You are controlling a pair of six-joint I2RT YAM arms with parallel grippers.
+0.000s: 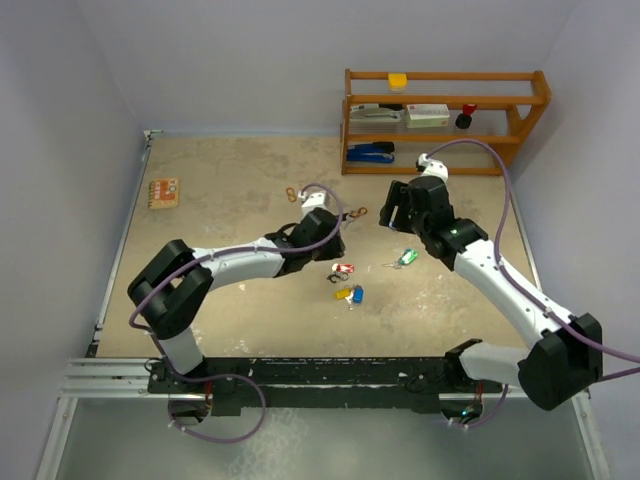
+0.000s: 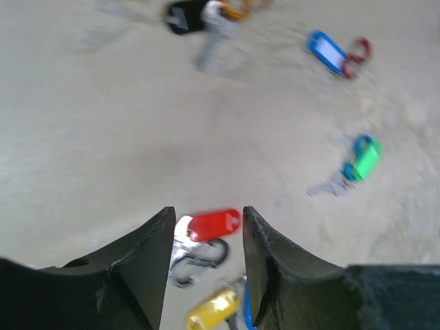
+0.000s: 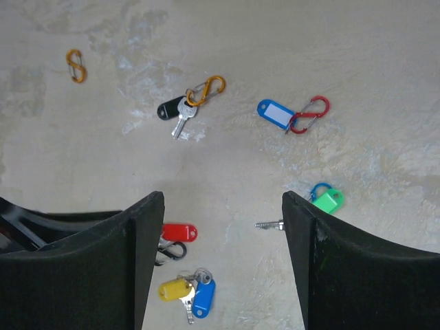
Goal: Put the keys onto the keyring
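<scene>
A red key (image 2: 214, 224) clipped to a black carabiner (image 2: 199, 258) lies on the table just nearer than my left gripper (image 2: 207, 212). The jaws stand open. Just nearer lie a yellow key (image 3: 174, 289) and a blue key (image 3: 203, 298), joined on a small metal keyring (image 3: 204, 276). A green key (image 3: 327, 201) on a blue clip lies to the right. My right gripper (image 3: 223, 196) hangs wide open above the table, holding nothing. In the top view, the left gripper (image 1: 333, 250) is just behind the red key (image 1: 343, 268) and the right gripper (image 1: 388, 212) is farther back.
Farther back lie a black key on an orange carabiner (image 3: 206, 89), a blue tag on a red carabiner (image 3: 309, 115) and a loose orange carabiner (image 3: 75, 65). A wooden shelf (image 1: 445, 120) stands at the back right. An orange card (image 1: 164, 192) lies at the left.
</scene>
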